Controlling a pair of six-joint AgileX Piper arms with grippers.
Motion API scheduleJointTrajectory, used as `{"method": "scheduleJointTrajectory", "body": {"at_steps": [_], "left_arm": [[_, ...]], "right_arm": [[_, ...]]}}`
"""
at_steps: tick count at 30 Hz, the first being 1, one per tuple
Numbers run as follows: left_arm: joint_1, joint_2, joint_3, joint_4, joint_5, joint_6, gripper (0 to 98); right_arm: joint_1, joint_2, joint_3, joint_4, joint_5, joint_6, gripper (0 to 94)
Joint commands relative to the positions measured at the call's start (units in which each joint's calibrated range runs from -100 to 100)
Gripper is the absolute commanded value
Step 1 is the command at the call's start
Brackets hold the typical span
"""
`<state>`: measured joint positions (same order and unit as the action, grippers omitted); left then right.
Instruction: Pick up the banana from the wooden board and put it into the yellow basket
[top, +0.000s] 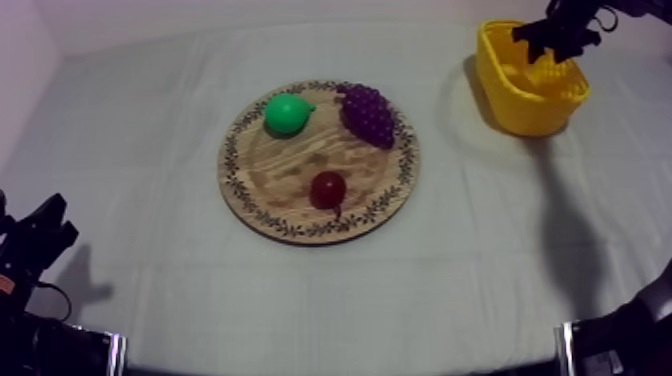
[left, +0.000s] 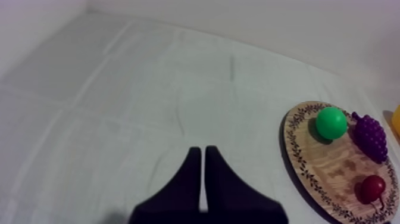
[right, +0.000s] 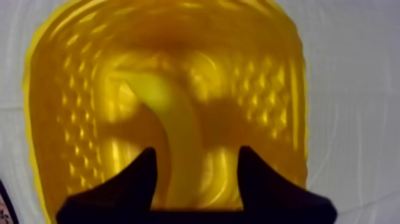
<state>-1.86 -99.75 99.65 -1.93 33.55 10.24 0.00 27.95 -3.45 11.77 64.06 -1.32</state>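
Since the banana (right: 178, 131) already lies inside the yellow basket (right: 53, 119), the task looks to be at its release step: the right gripper (right: 196, 154) hangs over the basket with fingers (right: 134, 184) spread, the banana loose between them. The next move calls for a straight lift clear of the rim. The top view adds the wooden board (top: 240, 190), well apart, carrying a pear (top: 288, 113), grapes (top: 367, 113) and a small red fruit (top: 328, 188). The left gripper (left: 202, 152), pressed together, hovers over bare surface (left: 119, 89).
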Motion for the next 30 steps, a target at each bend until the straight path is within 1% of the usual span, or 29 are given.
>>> {"method": "scheduleJointTrajectory", "body": {"at_steps": [1, 4, 5, 9, 10, 12, 15, 20, 22, 26, 28, 30], "left_arm": [[0.0, 0.0, 0.0, 0.0, 0.0, 0.0, 0.0], [0.0, 0.0, 0.0, 0.0, 0.0, 0.0, 0.0], [0.0, 0.0, 0.0, 0.0, 0.0, 0.0, 0.0], [0.0, 0.0, 0.0, 0.0, 0.0, 0.0, 0.0], [0.0, 0.0, 0.0, 0.0, 0.0, 0.0, 0.0], [0.0, 0.0, 0.0, 0.0, 0.0, 0.0, 0.0], [0.0, 0.0, 0.0, 0.0, 0.0, 0.0, 0.0], [0.0, 0.0, 0.0, 0.0, 0.0, 0.0, 0.0], [0.0, 0.0, 0.0, 0.0, 0.0, 0.0, 0.0], [0.0, 0.0, 0.0, 0.0, 0.0, 0.0, 0.0], [0.0, 0.0, 0.0, 0.0, 0.0, 0.0, 0.0], [0.0, 0.0, 0.0, 0.0, 0.0, 0.0, 0.0]], "right_arm": [[-0.1, -2.2, 1.8, -0.3, -0.6, 0.4, 46.0], [-0.1, -6.6, 4.8, -0.7, -2.0, 1.1, 40.9], [0.0, -8.6, 6.0, -1.0, -2.6, 1.4, 36.8], [0.1, -19.1, 12.9, -1.8, -6.1, 2.6, 14.4], [0.1, -22.1, 14.9, -2.1, -6.9, 3.0, 10.2], [0.2, -28.3, 18.7, -2.7, -8.4, 3.8, 5.3], [0.2, -37.7, 24.4, -3.6, -9.8, 4.9, 2.2], [0.3, -53.2, 35.0, -4.7, -12.8, 5.6, 0.8], [0.2, -59.8, 40.7, -5.0, -15.0, 5.8, 0.7], [-0.7, -73.5, 54.3, -4.5, -20.6, 5.0, 0.5], [-1.1, -80.2, 60.9, -4.5, -22.3, 5.0, 0.5], [-1.1, -86.5, 67.3, -5.3, -23.5, 5.7, 0.5]]}}
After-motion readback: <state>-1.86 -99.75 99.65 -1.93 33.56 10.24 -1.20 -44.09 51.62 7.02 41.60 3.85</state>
